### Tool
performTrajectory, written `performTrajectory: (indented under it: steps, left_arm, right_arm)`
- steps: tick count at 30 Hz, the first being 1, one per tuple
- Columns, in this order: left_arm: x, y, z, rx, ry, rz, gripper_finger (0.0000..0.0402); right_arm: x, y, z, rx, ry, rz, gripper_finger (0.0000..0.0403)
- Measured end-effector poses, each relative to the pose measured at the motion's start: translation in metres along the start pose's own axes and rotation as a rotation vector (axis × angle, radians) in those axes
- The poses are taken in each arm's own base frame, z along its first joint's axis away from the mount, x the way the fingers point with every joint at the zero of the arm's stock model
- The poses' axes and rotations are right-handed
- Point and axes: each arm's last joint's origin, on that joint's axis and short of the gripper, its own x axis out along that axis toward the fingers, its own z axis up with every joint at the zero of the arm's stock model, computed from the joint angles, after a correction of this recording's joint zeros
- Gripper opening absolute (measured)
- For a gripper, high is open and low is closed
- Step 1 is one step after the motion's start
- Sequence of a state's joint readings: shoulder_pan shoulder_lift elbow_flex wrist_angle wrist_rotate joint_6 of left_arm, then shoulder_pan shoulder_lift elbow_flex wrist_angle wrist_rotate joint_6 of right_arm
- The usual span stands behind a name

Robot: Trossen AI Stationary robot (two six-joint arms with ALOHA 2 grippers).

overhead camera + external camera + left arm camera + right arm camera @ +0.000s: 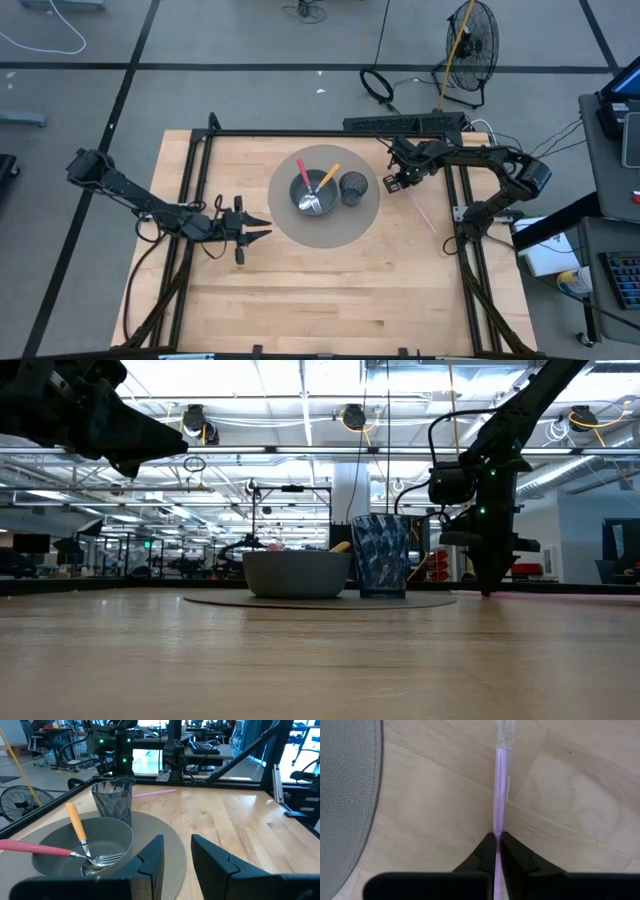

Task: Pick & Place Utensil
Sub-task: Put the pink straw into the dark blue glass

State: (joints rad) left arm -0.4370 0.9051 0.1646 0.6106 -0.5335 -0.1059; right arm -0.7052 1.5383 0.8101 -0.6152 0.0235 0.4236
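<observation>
- Right gripper: down at the bench surface, just off the right edge of the round grey mat, near the far right part of the bench. Its fingers are clenched on a pink utensil.
- Pink utensil: lies flat on the bare wood, a long thin handle running from the gripper toward the right edge of the bench; clear tip at one end.
- Left gripper: hangs above the bench left of the mat, fingers spread, grasping nothing.
- Grey bowl: sits on the mat, toward its far side. It holds a spoon with an orange handle and a fork with a red handle.
- Dark patterned cup: stands upright on the mat, just beside the bowl on its right.
</observation>
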Motion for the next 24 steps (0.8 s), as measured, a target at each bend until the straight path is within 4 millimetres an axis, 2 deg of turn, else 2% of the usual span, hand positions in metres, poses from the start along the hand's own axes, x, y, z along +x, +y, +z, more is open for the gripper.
performTrajectory:
  steps: [18, 24]
  left_arm:
    - [0.000, 0.000, 0.000, 0.002, 0.000, 0.000, 0.0104]
    - [0.000, 0.000, 0.000, 0.001, 0.000, 0.000, 0.0104]
  right_arm:
    - [-0.001, 0.001, 0.003, -0.074, -0.052, 0.018, 0.0003]
    - [-0.013, 0.002, 0.006, -0.088, -0.135, 0.047, 0.0002]
